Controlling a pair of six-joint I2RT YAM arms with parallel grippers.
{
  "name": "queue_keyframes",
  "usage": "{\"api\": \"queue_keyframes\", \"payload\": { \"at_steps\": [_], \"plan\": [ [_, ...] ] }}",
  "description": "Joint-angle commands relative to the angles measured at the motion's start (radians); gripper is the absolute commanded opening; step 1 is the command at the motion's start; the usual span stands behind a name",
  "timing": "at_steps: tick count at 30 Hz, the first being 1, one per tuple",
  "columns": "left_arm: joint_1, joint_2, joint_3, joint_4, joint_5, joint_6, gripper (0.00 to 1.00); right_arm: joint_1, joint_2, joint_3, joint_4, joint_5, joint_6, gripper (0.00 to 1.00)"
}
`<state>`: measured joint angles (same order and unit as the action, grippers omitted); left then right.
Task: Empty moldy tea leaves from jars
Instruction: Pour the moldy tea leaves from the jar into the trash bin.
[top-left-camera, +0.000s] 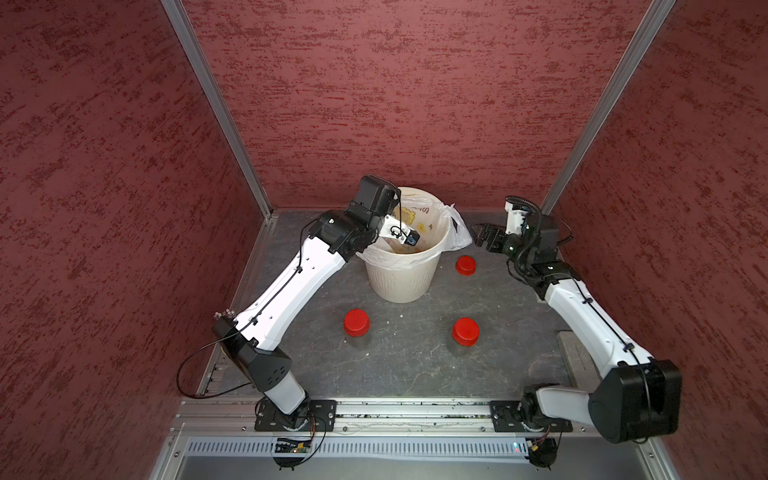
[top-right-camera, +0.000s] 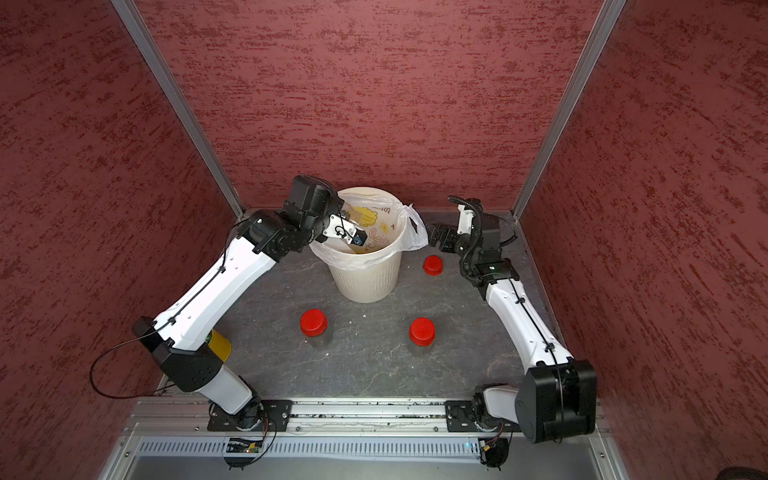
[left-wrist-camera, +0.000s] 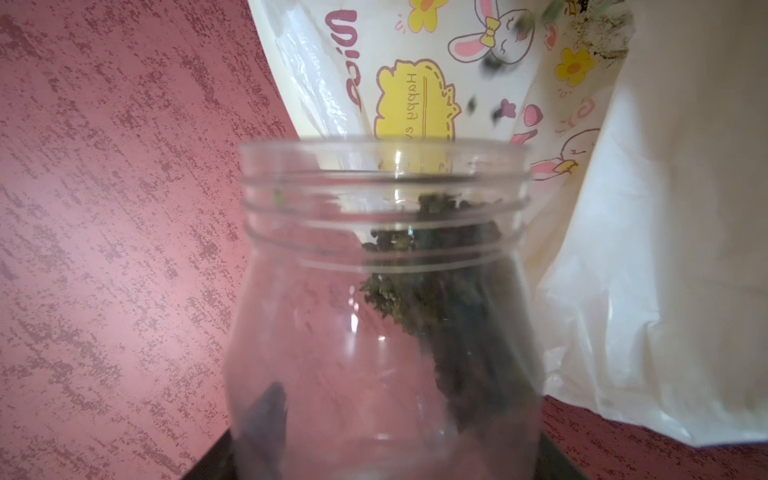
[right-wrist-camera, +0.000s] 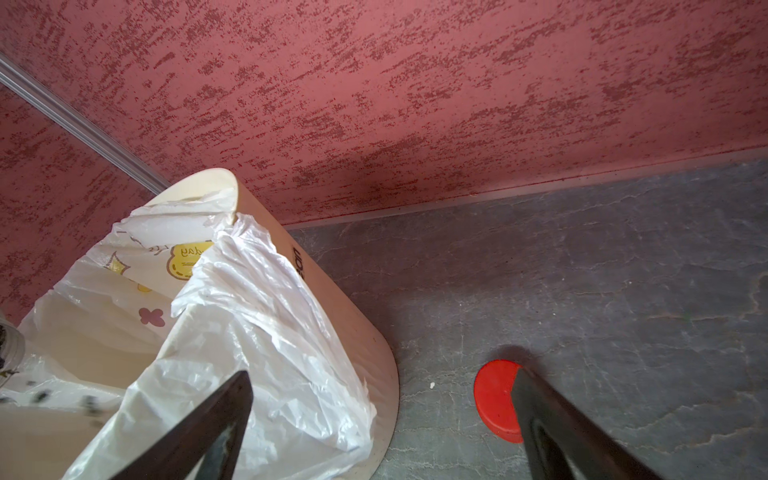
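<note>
- Nearest, on the table: two capped jars, upright and well apart.
- Further back: cream bin lined with a white bag; loose red cap lying flat near it.
- Over the bin's mouth: left gripper, clamped on an open jar, tipped; tea leaves sliding toward its mouth, flecks dropping into the bag.
- Beside the bag: right gripper, fingers spread wide, holding nothing.

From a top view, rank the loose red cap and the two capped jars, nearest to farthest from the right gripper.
1. The loose red cap, beside the bin, close to the right gripper.
2. The right capped jar, front right.
3. The left capped jar, front left.
</note>
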<state>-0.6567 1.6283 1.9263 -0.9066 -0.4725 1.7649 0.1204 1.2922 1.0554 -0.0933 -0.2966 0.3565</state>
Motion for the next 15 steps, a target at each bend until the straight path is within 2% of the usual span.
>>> {"api": "queue_keyframes", "payload": {
  "at_steps": [1,4,9,15],
  "plan": [
    [-0.004,0.001,-0.02,-0.023,-0.005,0.004,0.51,-0.006,-0.007,0.014,0.045,-0.02,0.018,0.99],
    [-0.004,0.009,-0.014,-0.028,-0.005,0.006,0.51,-0.006,-0.007,0.012,0.049,-0.028,0.019,0.99],
    [-0.014,0.04,0.08,-0.038,-0.003,0.018,0.51,-0.006,-0.007,0.015,0.051,-0.032,0.021,0.99],
    [-0.004,0.045,0.013,-0.062,0.002,-0.01,0.51,-0.005,-0.01,0.008,0.062,-0.042,0.027,0.99]
  ]
}}
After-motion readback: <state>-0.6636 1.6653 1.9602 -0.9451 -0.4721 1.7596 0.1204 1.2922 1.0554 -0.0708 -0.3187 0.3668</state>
